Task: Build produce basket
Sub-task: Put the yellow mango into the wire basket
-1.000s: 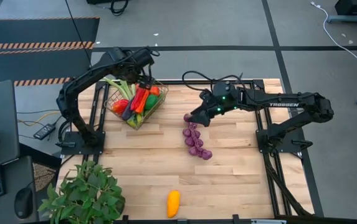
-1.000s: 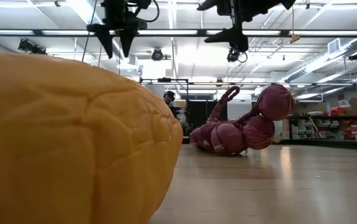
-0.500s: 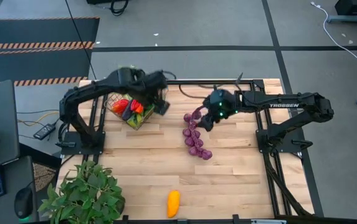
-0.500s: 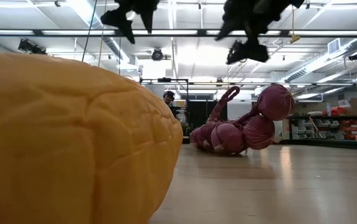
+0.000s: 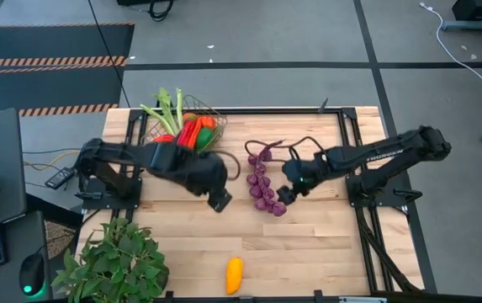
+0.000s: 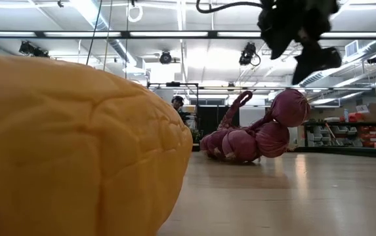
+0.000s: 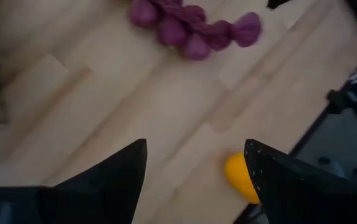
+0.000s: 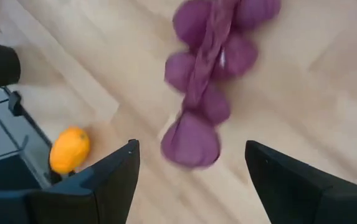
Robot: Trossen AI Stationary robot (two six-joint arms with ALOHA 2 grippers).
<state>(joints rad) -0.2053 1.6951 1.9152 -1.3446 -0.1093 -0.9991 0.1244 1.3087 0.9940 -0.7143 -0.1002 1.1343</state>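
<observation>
The dark wire basket [image 5: 187, 128] stands at the table's far left, holding celery, red, orange and green pieces. The purple onions [image 5: 262, 181] lie on the table's middle and also show in the low view [image 6: 253, 134]. A yellow-orange piece [image 5: 234, 275] lies near the front edge. My left gripper [image 5: 219, 200] is open and empty above the table, left of the onions' near end. My right gripper [image 5: 284, 195] is open and empty just right of the onions' near end, with the onions [image 8: 206, 74] ahead of its fingers.
A leafy green plant [image 5: 114, 261] stands at the table's near left corner. Bare wood lies between the onions and the yellow-orange piece [image 7: 240, 177]. The yellow-orange piece fills the low view's left [image 6: 76, 151]. A person shows far off in the room [image 6: 178, 103].
My left gripper has swung from above the basket toward the table's near edge and right, ending beside the onions. My right gripper has gone from the onions' far end toward the near edge, to the right of their near end.
</observation>
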